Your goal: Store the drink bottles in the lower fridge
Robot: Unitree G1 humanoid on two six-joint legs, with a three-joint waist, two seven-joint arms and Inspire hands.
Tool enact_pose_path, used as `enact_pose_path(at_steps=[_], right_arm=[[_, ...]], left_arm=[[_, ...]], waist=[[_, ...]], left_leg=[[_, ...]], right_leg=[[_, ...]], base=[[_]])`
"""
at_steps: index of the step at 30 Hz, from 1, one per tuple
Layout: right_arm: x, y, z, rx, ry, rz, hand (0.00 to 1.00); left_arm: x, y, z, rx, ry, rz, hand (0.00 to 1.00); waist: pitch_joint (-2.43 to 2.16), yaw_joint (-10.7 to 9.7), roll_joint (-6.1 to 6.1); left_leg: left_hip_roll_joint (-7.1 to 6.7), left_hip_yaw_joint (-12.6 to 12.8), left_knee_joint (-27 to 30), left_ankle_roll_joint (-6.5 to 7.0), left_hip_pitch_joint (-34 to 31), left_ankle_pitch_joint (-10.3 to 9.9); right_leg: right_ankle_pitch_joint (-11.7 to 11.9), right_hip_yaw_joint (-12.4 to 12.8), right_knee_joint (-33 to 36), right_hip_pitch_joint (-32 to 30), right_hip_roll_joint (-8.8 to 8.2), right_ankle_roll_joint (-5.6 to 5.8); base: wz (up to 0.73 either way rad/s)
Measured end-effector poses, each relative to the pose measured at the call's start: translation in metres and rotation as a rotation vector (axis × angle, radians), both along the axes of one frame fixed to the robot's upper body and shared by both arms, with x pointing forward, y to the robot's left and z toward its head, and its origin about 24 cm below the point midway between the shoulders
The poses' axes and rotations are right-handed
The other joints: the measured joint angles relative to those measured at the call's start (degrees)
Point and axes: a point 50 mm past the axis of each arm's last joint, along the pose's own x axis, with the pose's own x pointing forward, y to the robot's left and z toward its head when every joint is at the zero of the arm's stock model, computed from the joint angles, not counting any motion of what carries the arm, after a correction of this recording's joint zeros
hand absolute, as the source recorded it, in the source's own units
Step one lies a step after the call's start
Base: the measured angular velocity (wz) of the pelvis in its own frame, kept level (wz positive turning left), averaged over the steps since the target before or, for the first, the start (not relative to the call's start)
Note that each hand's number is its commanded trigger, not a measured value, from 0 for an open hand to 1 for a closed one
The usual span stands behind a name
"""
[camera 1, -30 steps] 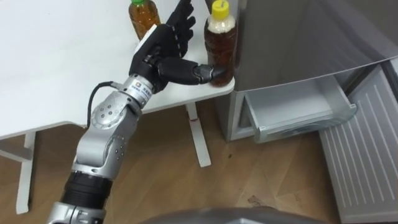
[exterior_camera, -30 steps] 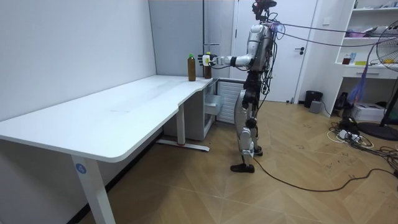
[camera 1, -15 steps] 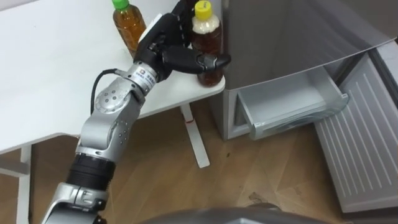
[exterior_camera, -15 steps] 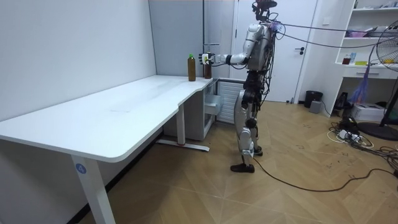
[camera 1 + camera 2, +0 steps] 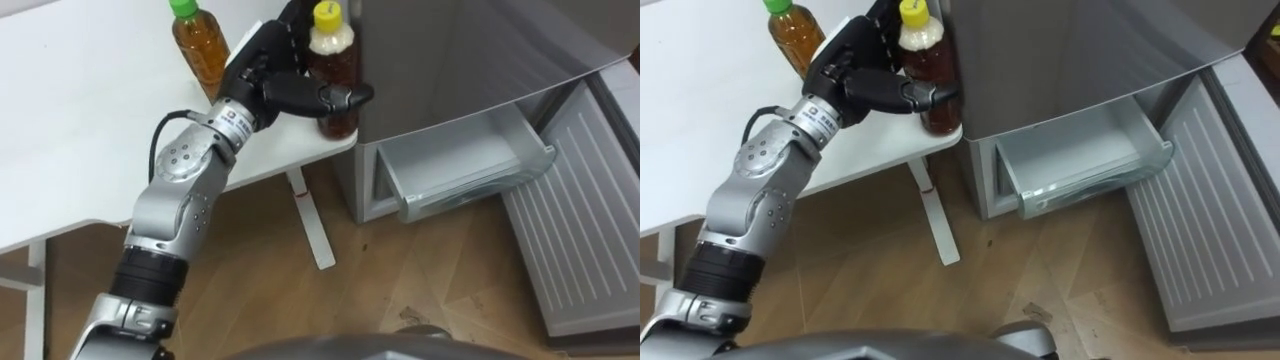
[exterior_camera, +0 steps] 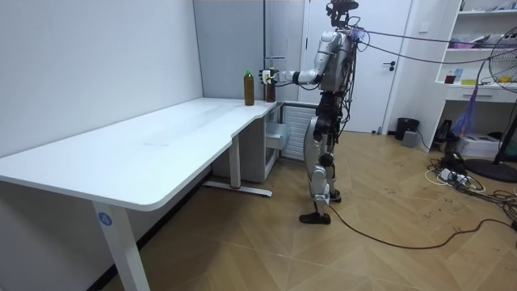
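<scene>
Plastic, full of dark tea, so I'm expecting the bottle (image 5: pixel 340 70) to feel weighty, smooth and slightly squeezable; my left hand (image 5: pixel 265 75) is open around its mid-body at the surface's (image 5: pixel 90 110) corner beside the fridge (image 5: pixel 450 50).

Two drinks, both upright on the white desk (image 5: pixel 80 120) at its corner next to the fridge. The yellow-capped bottle (image 5: pixel 335 65) holds dark brown liquid and stands right at the desk edge, just beside the fridge wall. The left hand (image 5: pixel 262 62) is open round it, thumb across the front and fingers behind. The green-capped bottle (image 5: pixel 197 52) holds amber liquid, stands near it on the far side of the hand, and is untouched. The lower fridge drawer (image 5: pixel 460 165) is pulled open below desk level.
</scene>
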Motion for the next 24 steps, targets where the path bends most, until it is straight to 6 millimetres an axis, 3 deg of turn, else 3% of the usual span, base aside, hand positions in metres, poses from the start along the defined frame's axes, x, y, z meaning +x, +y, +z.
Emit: enact_pose_path(at_steps=[13,24], right_arm=[[0.002,-0.001,0.000,-0.013,-0.010,-0.001,0.00],[0.013,-0.001,0.001,-0.016,-0.038,0.006,0.00]], left_arm=[[0.002,0.003,-0.007,0.006,0.046,0.069,1.00],[0.000,-0.004,-0.013,0.035,0.075,0.025,1.00]], waist=[[0.11,0.1,-0.17],[0.05,-0.4,-0.08]], left_leg=[[-0.01,0.0,-0.1,0.00,-0.1,0.0],[0.00,0.0,-0.1,0.00,-0.1,0.0]], right_leg=[[0.0,0.0,0.0,0.0,0.00,-0.03],[0.1,-0.1,0.2,0.0,-0.01,-0.13]], base=[[0.00],[0.00]])
